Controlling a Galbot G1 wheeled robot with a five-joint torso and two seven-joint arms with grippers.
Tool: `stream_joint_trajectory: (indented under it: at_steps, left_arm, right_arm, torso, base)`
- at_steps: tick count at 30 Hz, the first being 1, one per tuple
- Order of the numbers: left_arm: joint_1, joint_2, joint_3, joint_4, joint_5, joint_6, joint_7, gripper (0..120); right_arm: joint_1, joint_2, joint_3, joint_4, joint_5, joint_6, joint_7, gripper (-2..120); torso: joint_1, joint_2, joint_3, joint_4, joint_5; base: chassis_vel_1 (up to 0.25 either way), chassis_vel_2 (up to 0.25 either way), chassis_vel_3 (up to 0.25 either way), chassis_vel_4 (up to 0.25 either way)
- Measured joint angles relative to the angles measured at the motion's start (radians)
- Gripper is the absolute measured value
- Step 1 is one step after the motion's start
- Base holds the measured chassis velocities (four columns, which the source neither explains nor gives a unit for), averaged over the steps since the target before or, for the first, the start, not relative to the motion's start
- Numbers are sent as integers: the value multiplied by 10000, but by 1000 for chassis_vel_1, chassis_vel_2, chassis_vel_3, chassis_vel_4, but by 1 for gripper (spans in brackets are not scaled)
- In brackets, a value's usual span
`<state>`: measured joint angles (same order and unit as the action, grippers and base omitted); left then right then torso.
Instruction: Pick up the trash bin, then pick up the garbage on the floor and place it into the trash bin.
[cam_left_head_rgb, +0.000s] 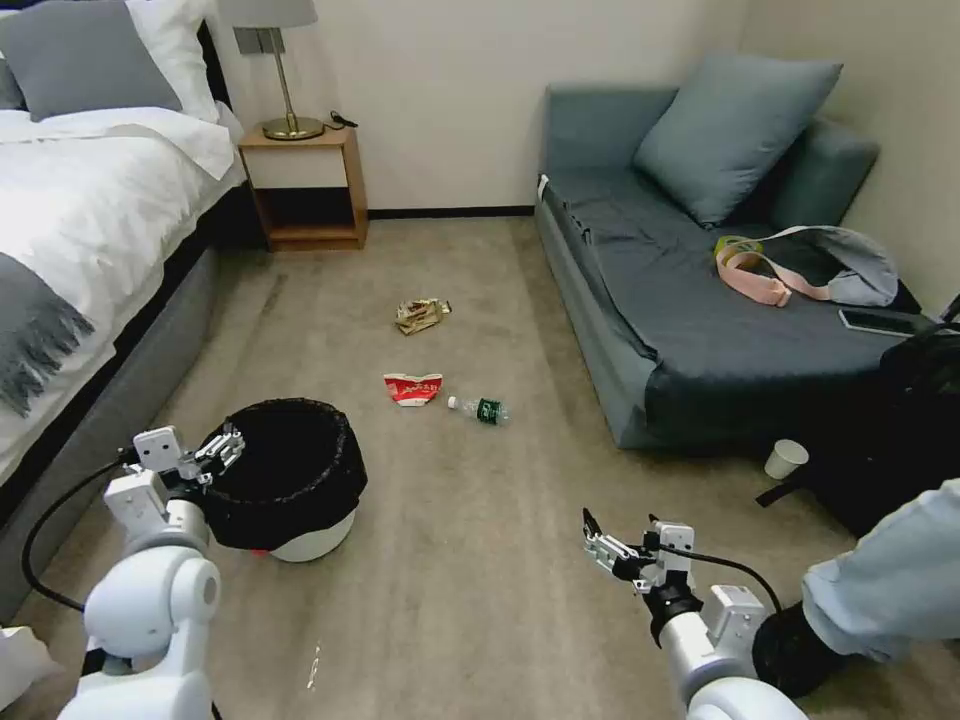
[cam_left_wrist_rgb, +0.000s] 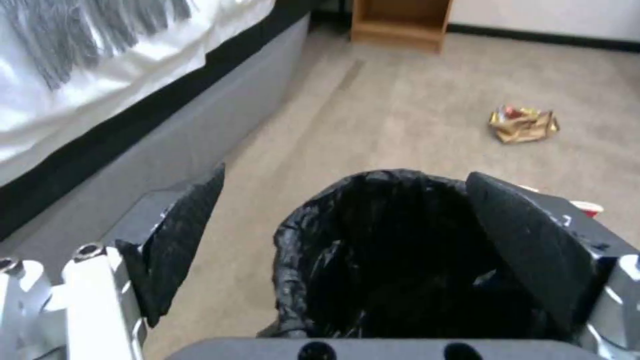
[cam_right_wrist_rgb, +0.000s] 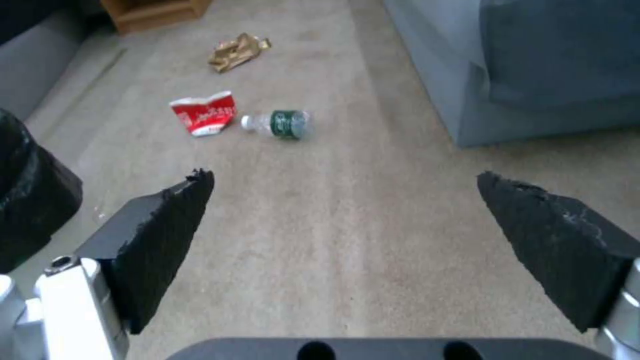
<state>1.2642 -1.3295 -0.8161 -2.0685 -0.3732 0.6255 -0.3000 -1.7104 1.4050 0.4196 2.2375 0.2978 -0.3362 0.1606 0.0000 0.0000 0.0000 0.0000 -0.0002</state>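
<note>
Left wrist view is showing the left gripper (cam_left_wrist_rgb: 347, 220) with fingers (cam_left_wrist_rgb: 180, 235) spread apart, straddling the near rim of the trash bin (cam_left_wrist_rgb: 373, 250). The right gripper (cam_right_wrist_rgb: 347, 210) is hovering wide open over the floor (cam_right_wrist_rgb: 347, 250); bottle (cam_right_wrist_rgb: 283, 123), carton (cam_right_wrist_rgb: 203, 113) and wrappers (cam_right_wrist_rgb: 237, 51) are lying beyond its fingertips.

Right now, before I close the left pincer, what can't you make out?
- Bin bottom: head and left wrist views, black liner hides any contents.
- Left pincer contact with the rim: cannot tell; one finger covers it.
- Carton: left wrist view, mostly behind that finger.
- Bottle label text: too small.
</note>
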Motion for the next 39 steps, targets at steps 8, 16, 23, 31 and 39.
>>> stream_joint_trajectory:
  at_steps: [8,16,23,31,39]
  left_arm:
    - [-947,1074,-239,974,-787,819,-214,96]
    - [-1743,1800,-143,2743,-1458,1154,-256,96]
    - [-2092,1739,81,3625,-1506,1156,-208,96]
    - [-2261,1476,215,4272,-1312,1106,-6,97]
    - [-3088,1253,513,5784,-904,872,315,97]
  right_arm:
    - [-56,209,-109,-94,-360,111,-62,100]
    - [-82,443,-286,-299,-676,198,-158,100]
    - [43,554,-387,-449,-759,203,-212,100]
    - [213,601,-452,-625,-760,202,-222,100]
    - [529,732,-508,-956,-744,143,-225,100]
  torso:
    - [0,0,0,0,1]
    - [0,0,1,3,0]
    - [0,0,1,-1,3]
    - [0,0,1,0,1]
    - [0,0,0,0,2]
  base:
    - [0,0,0,0]
    - [0,0,0,0]
    - [0,0,0,0]
    - [0,0,0,0]
    - [0,0,0,0]
